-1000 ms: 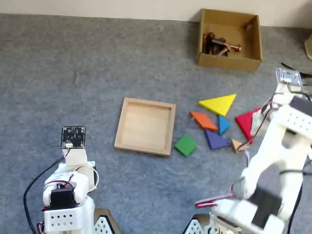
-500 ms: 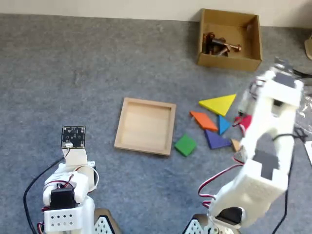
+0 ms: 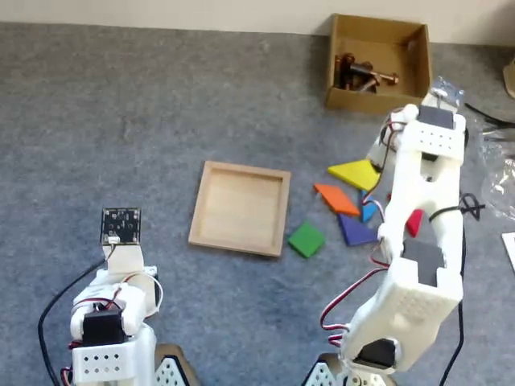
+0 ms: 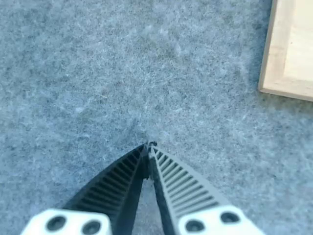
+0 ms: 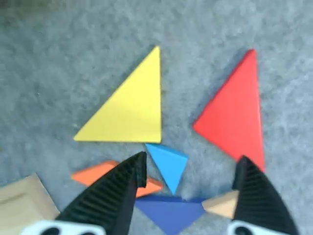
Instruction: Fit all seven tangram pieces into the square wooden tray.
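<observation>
With the tray (image 3: 241,207) unfilled, a first pick is judged in hand: the right gripper (image 5: 191,161) is held, jaws spread, above the light-blue triangle (image 5: 168,165) beside the tray, to be lowered and clamped, while the left gripper (image 4: 149,147) is closed empty at the tray's left side.

No legible text, no labels or numbers, seemingly no signs anywhere

Grey felt covers my bench (image 3: 121,104); a pale wall (image 3: 161,12) runs behind, with a cardboard box (image 3: 378,100) near it.
</observation>
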`<control>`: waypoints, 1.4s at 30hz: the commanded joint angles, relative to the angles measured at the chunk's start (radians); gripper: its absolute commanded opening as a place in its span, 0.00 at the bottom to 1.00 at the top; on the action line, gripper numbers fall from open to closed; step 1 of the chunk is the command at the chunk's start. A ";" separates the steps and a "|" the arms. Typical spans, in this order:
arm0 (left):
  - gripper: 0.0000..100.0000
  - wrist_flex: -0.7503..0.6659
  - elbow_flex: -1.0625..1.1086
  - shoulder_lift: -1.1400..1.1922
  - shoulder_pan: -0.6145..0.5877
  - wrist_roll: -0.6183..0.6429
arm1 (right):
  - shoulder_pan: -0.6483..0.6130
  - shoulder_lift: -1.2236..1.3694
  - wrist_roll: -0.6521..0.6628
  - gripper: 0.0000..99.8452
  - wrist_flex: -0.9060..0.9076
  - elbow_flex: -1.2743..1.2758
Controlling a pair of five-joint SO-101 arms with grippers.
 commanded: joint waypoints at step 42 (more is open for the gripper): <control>0.00 0.008 0.021 0.007 -0.008 0.002 | 0.079 0.225 0.040 0.33 -0.196 -0.047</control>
